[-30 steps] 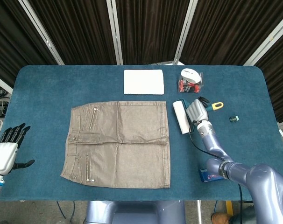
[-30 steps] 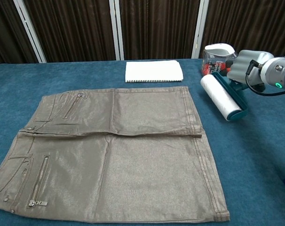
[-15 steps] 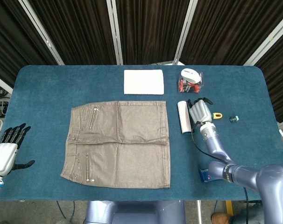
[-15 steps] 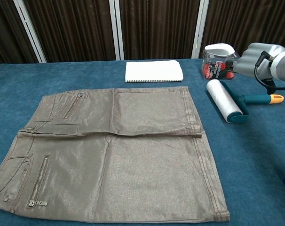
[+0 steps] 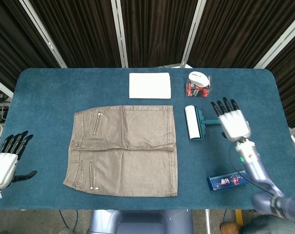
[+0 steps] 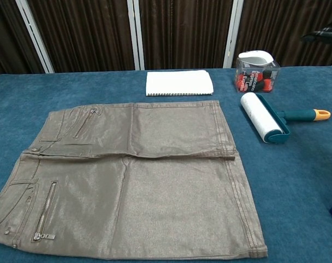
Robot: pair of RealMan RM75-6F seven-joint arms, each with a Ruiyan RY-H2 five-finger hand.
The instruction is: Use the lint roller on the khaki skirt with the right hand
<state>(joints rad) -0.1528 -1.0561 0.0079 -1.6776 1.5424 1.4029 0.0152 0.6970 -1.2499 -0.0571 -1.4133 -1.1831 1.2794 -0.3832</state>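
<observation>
The right hand [image 5: 233,120] hangs above the blue cloth-covered worktop [image 5: 45,92] with its fingers spread and straight, holding nothing, fingertips pointing toward the far edge where dark curtains [image 5: 152,29] with pale vertical posts close off the room. Its silver forearm runs back from the wrist toward the robot's near right corner. Just beside the hand, on its inner side, lies the lint roller [image 6: 262,116], flat on the worktop and untouched; in the head view the hand hides the end of its handle. The white roll's long axis runs from far to near, while the teal handle sticks out sideways toward the hand, ending in an orange tip [image 6: 321,114]. Beyond the roller from the hand, the khaki skirt [image 5: 123,148] is spread flat, waistband toward the robot's left and hem nearest the roller, close but apart from it. Ahead of the hand, toward the curtains, stands a clear container [image 6: 256,71] with a white lid, and further inward a white spiral-bound notebook. Behind the hand, near the front edge, lies a small blue box [image 5: 227,180]. Far across the worktop, the left hand [image 5: 5,161] hovers off the edge, fingers apart and empty.
</observation>
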